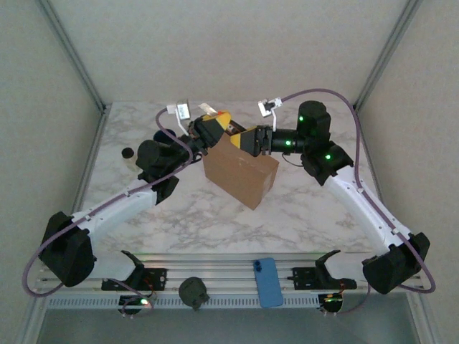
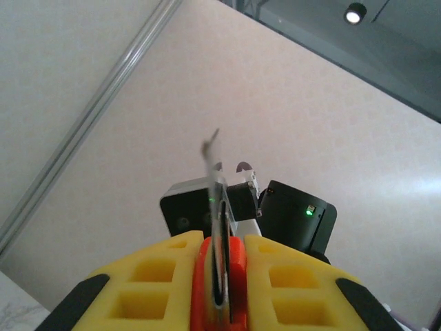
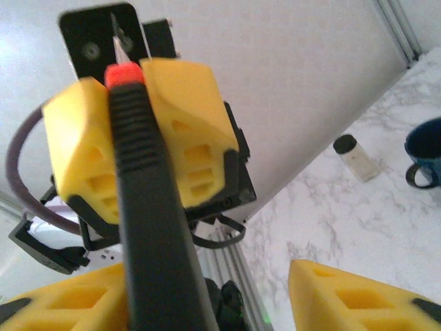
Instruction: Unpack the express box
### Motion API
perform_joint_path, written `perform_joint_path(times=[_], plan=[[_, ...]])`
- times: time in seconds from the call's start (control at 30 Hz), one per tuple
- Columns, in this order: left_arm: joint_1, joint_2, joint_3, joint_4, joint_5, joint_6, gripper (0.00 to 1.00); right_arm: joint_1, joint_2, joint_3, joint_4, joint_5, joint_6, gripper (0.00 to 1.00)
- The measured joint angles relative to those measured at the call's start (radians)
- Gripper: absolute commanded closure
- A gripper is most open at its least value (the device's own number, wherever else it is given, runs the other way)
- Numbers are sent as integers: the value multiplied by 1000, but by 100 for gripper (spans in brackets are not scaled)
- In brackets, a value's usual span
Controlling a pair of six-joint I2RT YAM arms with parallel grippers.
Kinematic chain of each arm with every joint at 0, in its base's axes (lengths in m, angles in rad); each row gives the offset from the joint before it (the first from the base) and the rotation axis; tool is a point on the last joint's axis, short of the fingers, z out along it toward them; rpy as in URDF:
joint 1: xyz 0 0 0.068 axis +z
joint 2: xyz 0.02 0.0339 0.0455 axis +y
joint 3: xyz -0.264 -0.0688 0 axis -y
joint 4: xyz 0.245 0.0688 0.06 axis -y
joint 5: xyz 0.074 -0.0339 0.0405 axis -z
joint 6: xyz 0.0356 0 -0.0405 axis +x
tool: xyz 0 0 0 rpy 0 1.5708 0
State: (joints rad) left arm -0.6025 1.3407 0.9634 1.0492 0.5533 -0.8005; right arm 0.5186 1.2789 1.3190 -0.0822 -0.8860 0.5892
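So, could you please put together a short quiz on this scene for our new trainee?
1. True or false: the left gripper is shut on the utility knife.
2. What stands mid-table between the two arms? A) the express box B) a laptop C) a bowl
3. Fill in: the right gripper has its jaws ____.

Key: 1 true. 2 A. 3 open.
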Motion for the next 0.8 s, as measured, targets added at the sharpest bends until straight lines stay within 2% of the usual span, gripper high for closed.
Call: perform_joint_path(times=[0.27,0.67,0.8], plan=[[0,0,-3,24,-20,-8,100,1,12,-5,110,-28,89,60],[2,4,-3,37,-23,-17,100,1,36,-9,172,-81,140,60],[5,9,-2,43,-22,-20,100,0,52,19,138,-105,117,55]])
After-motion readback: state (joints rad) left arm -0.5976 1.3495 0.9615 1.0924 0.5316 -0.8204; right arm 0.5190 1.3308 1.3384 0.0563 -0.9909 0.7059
